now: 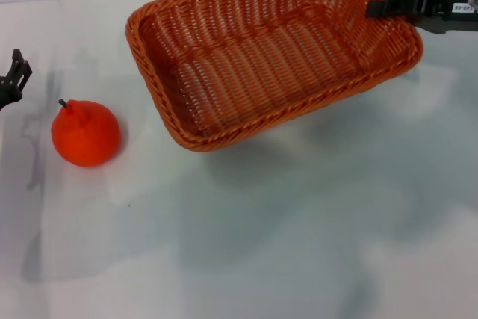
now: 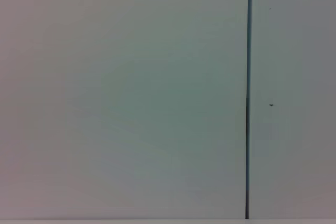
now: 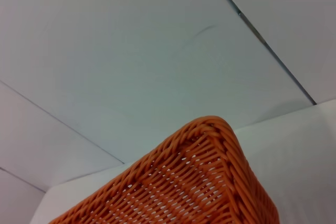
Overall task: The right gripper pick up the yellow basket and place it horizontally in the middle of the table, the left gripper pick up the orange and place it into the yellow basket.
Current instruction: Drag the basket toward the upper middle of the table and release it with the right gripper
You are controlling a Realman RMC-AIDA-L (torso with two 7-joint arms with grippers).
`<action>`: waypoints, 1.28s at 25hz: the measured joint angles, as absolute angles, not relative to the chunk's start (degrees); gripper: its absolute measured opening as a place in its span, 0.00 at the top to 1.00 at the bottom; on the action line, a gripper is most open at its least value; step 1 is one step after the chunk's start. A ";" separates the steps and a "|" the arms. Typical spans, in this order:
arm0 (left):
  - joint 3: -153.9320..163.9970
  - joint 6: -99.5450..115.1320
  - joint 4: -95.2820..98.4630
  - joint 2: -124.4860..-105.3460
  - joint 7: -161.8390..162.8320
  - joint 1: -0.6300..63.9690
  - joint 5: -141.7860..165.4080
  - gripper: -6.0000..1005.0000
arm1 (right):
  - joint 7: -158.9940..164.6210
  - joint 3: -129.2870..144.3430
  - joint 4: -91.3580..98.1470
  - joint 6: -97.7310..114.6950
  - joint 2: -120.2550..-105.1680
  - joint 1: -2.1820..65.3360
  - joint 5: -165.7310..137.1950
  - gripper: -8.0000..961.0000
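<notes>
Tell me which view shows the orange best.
The head view: the orange sits whole on the table, left of the yellow basket, stem visible. The left wrist view shows only blank surface; the right wrist view shows only basket and wall.

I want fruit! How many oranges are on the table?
1. The orange sits on the white table, left of the yellow basket, outside it. The basket's visible inside holds none.

The head view looks down on the tabletop (image 1: 299, 244) from above; the right wrist view sits close to the yellow basket (image 3: 194, 182), which both share; the left wrist view faces only a pale panel (image 2: 131, 98)
</notes>
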State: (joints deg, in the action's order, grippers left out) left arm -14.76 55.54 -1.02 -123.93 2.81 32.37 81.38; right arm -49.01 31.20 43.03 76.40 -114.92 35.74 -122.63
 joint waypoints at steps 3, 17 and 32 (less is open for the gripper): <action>-14.77 55.56 -1.02 -123.93 2.81 32.33 81.38 0.10 | -48.73 31.25 42.11 75.32 -115.45 35.65 -121.45 0.75; -14.76 55.97 -1.16 -124.01 2.81 32.28 81.38 0.10 | -48.60 31.12 39.21 71.74 -116.43 34.62 -119.16 0.74; -14.76 55.98 -1.08 -124.01 2.81 32.25 81.38 0.10 | -48.34 31.03 36.15 69.40 -116.16 34.89 -119.14 0.73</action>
State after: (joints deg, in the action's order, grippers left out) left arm -14.76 55.98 -1.08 -124.01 2.81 32.25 81.38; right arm -48.34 31.03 36.15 69.40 -116.16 34.89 -119.14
